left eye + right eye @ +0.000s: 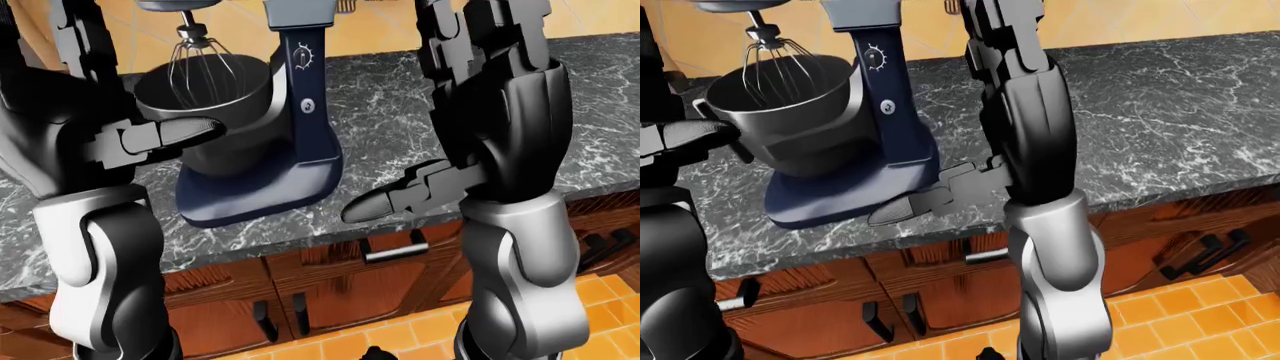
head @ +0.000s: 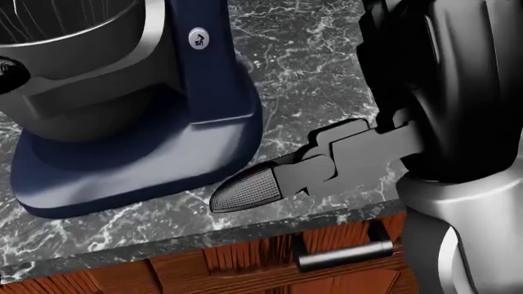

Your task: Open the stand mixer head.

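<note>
Standing on the black marbled counter (image 1: 420, 127), the navy-blue stand mixer (image 1: 300, 112) looks heavy and rigid; its head, mostly cropped, probably wants lifting from underneath. Both the left hand (image 1: 160, 139) and right hand (image 2: 327, 165) hover spread, gripping nothing.

A smooth, glossy navy finish is shown on the stand mixer (image 1: 300, 142), and a brushed grey metal sheen on its bowl (image 1: 215, 105). The whisk (image 1: 195, 64) is formed of thin bright wire. The countertop (image 1: 420, 127) is rendered as polished dark marble (white-veined). Grained reddish wood is seen on the cabinets (image 1: 340, 285), and a finely textured matt pad on one fingertip (image 2: 245, 191).
</note>
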{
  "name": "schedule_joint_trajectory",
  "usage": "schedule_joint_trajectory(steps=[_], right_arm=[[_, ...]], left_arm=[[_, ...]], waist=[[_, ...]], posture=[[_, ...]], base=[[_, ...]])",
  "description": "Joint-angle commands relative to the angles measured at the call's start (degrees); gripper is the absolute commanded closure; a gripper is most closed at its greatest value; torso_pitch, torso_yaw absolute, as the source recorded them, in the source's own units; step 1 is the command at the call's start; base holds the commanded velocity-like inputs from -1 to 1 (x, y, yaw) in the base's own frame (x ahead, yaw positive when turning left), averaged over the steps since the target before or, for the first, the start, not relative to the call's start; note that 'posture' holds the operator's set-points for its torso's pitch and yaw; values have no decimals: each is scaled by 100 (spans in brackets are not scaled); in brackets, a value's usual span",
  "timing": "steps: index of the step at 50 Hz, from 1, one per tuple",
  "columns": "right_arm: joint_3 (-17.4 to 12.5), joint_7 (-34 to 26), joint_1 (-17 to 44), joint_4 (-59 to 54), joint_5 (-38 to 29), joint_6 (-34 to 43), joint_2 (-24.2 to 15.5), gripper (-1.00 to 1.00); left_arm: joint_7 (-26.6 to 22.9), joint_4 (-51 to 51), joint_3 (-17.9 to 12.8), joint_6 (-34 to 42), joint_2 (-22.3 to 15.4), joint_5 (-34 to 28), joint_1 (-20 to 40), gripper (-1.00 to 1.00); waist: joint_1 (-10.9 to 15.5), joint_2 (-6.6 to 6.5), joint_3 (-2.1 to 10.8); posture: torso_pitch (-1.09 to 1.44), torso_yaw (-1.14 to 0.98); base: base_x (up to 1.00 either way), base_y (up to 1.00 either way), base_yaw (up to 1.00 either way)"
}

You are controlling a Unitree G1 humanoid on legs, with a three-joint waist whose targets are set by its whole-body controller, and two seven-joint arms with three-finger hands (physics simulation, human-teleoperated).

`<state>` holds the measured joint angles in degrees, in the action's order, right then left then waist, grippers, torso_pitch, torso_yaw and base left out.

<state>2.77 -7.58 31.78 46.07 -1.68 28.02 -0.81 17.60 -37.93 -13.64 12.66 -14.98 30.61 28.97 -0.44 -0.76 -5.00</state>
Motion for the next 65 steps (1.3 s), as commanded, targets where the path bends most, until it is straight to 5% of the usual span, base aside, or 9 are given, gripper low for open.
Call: schedule_joint_trajectory(steps=[1,3,4,9,13,17,43,51,65], right_arm=[[-29,26,131,139,-1,-179,-7,-100],[-22,27,126,145,1,-172,0,-100],[-22,27,130,150,2,-167,3,-100],[-13,26,134,152,-13,-159,7,-100],[-1,21,119,141,-16,-172,15,-100],[5,18,114,147,-10,-159,30,-100],[35,-19,70,155,-51,-166,54,-100],[59,-28,1,163,-71,-165,62,-100],[-212,357,191,493,529,747,214,-100]], left_arm=[[-39,-183,-20,-125,-51,-8,136,-100],[16,-148,-37,-66,-66,-36,154,-100],[60,-143,-74,-47,-66,32,182,-100],[106,-139,-78,-90,-88,71,165,-100],[114,-134,-94,-113,-102,107,157,-100],[121,-141,-96,-118,-116,127,142,-100],[82,-148,-138,-146,-160,137,100,-100],[103,-135,-142,-182,-152,72,82,-100],[49,-115,-135,-228,-138,3,61,-100]], waist=[[-2,4,151],[-42,296,282],[24,103,311],[-23,104,491],[-12,-138,532],[-23,-75,847],[-24,-127,2028],[17,-118,2220],[77,-92,2216]], posture=[[0,0],[-1,0],[-2,0],[-7,0],[-11,0],[-15,0],[-41,0],[-46,0],[-46,0]], base=[[0,0,0],[0,0,0],[0,0,0],[0,0,0],[0,0,0],[0,0,0],[0,0,0],[0,0,0],[0,0,0]])
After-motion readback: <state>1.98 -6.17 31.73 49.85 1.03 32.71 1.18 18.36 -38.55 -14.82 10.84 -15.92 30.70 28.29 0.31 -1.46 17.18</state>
